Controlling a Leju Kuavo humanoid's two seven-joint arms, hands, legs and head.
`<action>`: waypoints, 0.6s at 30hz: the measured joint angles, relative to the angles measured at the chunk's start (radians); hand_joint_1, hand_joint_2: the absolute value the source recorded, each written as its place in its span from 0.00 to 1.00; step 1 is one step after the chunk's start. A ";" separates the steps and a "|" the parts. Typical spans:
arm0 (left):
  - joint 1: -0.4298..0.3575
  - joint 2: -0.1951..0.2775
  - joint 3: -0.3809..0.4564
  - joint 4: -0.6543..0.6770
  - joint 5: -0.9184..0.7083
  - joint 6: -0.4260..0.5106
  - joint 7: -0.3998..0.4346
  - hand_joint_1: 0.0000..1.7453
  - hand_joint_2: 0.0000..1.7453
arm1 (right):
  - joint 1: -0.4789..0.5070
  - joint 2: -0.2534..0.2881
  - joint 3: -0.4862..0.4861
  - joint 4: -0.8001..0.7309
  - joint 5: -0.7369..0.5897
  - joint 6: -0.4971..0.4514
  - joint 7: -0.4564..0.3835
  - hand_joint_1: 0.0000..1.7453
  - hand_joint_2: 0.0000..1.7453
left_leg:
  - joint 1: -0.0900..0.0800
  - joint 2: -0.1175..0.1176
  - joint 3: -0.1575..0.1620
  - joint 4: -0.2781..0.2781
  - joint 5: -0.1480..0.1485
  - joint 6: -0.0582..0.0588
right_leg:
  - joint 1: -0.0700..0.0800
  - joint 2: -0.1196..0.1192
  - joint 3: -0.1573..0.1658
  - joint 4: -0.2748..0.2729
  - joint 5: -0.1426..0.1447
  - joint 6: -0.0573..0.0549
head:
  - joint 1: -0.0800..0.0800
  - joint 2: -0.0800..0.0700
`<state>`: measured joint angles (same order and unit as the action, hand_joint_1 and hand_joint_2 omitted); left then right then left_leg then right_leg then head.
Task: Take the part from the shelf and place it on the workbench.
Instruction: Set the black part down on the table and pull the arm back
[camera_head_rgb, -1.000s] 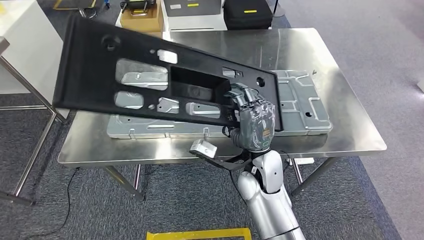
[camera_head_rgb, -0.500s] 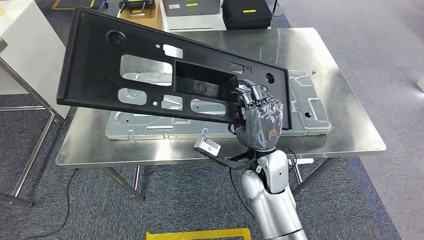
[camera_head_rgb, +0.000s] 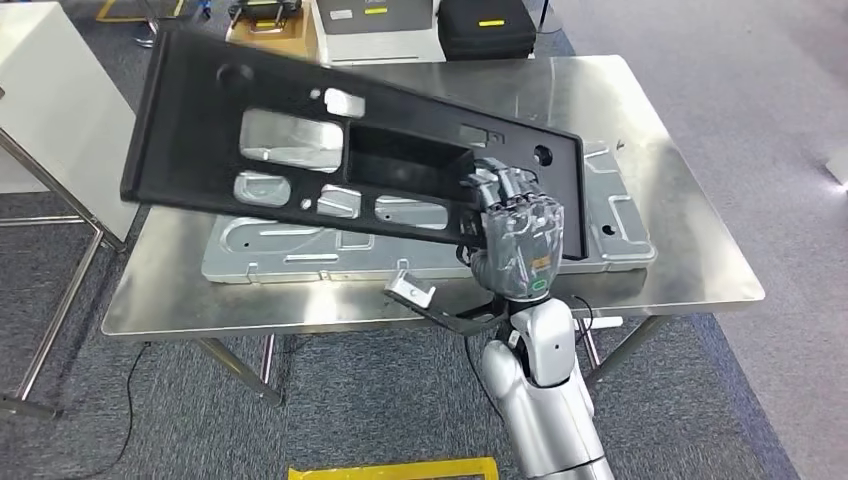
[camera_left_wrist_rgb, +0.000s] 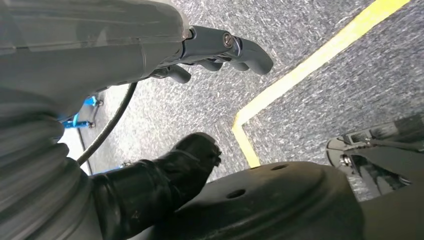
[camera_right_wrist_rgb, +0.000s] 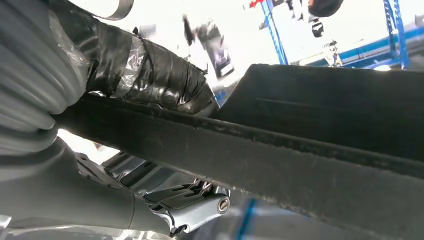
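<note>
A long black plastic panel (camera_head_rgb: 200, 130) with several cut-outs hangs tilted above the steel workbench (camera_head_rgb: 690, 270), its left end highest. My right hand (camera_head_rgb: 515, 235) grips the panel's lower edge near its right end, fingers hooked into a rectangular recess. In the right wrist view the black panel (camera_right_wrist_rgb: 300, 150) crosses the picture, pinched between the taped thumb (camera_right_wrist_rgb: 150, 75) and the fingers (camera_right_wrist_rgb: 190, 205). My left hand (camera_left_wrist_rgb: 210, 50) hangs beside my body over grey carpet, fingers loosely curled with nothing in them.
A grey stamped metal sheet (camera_head_rgb: 620, 215) lies flat on the workbench under the panel. A white frame stand (camera_head_rgb: 50, 160) sits at the left. Boxes and a black case (camera_head_rgb: 485, 25) stand behind the table. Yellow floor tape (camera_head_rgb: 390, 468) runs near my feet.
The panel and my right hand have moved only slightly. The whole scene has slid a little, so the camera has moved too.
</note>
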<state>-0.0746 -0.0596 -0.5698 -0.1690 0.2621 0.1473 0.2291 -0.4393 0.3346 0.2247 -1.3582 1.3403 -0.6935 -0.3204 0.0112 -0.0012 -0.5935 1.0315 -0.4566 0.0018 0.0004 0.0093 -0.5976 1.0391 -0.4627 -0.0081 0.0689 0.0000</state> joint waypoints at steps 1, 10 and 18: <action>-0.001 -0.001 -0.002 0.000 -0.002 -0.002 0.000 0.00 1.00 | -0.001 0.000 0.000 0.003 0.045 0.000 0.015 0.96 1.00 | 0.002 0.000 0.001 -0.003 0.003 0.006 | -0.001 0.000 0.000 -0.001 -0.001 0.005 | 0.000 0.000; -0.010 -0.006 -0.022 0.000 -0.014 -0.020 0.011 0.00 1.00 | -0.062 -0.068 0.146 0.097 0.146 0.000 0.379 0.96 1.00 | 0.008 0.000 0.005 -0.012 0.008 0.027 | -0.011 -0.004 -0.104 0.196 -0.057 0.026 | 0.001 0.000; -0.021 -0.008 -0.027 0.000 -0.070 -0.054 0.011 0.00 1.00 | -0.232 -0.156 0.440 0.347 0.146 0.001 0.740 0.96 1.00 | 0.001 -0.001 -0.002 0.002 -0.006 -0.008 | -0.009 -0.002 -0.011 -0.012 0.019 -0.006 | -0.001 0.000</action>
<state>-0.0959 -0.0680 -0.5969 -0.1690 0.1920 0.0934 0.2404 -0.6718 0.1787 0.6647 -1.0110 1.4862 -0.6928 0.4195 0.0118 -0.0023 -0.5954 1.0336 -0.4630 -0.0065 -0.0088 0.0074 -0.6087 1.0271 -0.4440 -0.0144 0.0682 0.0000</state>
